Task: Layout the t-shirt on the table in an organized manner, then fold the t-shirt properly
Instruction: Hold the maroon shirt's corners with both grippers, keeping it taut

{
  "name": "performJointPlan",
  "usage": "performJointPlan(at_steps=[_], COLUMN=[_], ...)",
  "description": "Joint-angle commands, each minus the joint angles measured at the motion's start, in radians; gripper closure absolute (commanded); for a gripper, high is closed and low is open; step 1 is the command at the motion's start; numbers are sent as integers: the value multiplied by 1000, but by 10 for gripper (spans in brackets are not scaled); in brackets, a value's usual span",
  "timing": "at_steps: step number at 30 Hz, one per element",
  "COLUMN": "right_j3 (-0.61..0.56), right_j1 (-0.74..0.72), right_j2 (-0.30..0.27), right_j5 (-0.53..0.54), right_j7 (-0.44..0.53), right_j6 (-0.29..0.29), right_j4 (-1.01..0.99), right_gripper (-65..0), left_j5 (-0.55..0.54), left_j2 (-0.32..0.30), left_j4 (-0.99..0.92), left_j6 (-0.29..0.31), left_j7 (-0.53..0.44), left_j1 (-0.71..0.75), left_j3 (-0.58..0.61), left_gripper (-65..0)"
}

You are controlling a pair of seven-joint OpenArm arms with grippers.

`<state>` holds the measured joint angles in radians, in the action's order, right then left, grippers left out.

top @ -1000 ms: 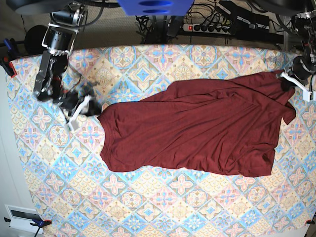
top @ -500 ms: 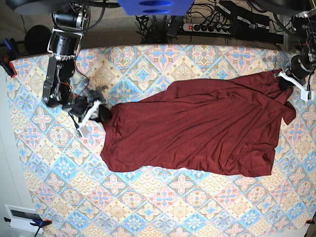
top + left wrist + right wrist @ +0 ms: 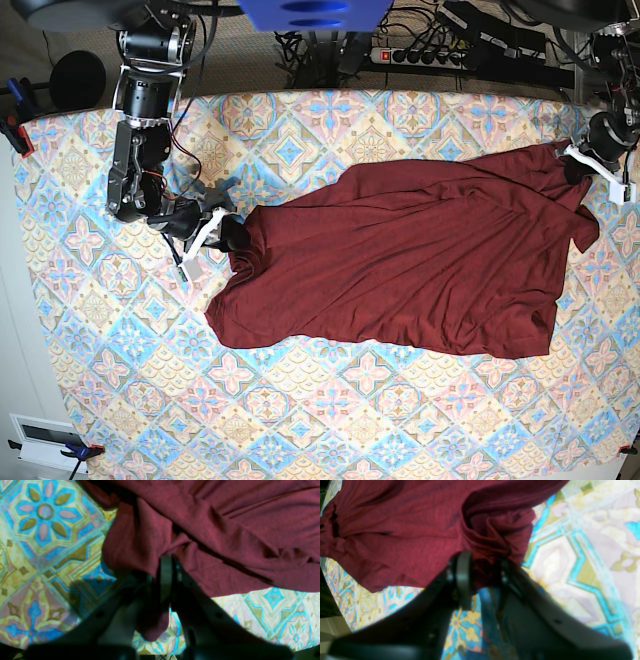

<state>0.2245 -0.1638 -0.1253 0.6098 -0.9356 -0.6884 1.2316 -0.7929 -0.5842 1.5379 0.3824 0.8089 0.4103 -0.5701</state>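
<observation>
The t-shirt [image 3: 410,265] under me is plain dark maroon, with no print anywhere. The table [image 3: 330,420] wears a diamond-tile floral pattern in pastel blue, pink and cream. My right gripper [image 3: 480,567] and my left gripper [image 3: 168,565] are black; from above, white pieces show on both of them.

The t-shirt [image 3: 400,265] lies spread on the table [image 3: 330,410], right of centre in the base view. The right gripper [image 3: 222,232] is at its left edge, the left gripper [image 3: 590,160] at its far right corner.
</observation>
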Motion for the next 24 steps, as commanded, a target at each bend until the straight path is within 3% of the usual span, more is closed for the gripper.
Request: performJointPlan(at_steps=[1, 4, 6, 16, 24], right_j3=[2, 3, 3, 13, 13], right_j1=[-23, -21, -16, 46, 43], right_j2=[-7, -7, -7, -9, -9], right_j5=[25, 25, 26, 26, 25], right_j7=[20, 20, 20, 20, 22], right_j6=[-10, -10, -10, -10, -10], right_j4=[23, 18, 27, 221, 175], right_gripper=[-97, -16, -7, -124, -131], left_j5=[-12, -12, -12, -12, -12], left_j2=[-23, -23, -23, -21, 3], left_j4=[13, 13, 13, 13, 13], left_j6=[2, 2, 2, 2, 2], left_j7=[-18, -18, -19, -19, -19], left_j1=[0, -1, -1, -3, -6], left_j3=[-11, -11, -11, -11, -12], left_gripper=[0, 0, 0, 0, 0])
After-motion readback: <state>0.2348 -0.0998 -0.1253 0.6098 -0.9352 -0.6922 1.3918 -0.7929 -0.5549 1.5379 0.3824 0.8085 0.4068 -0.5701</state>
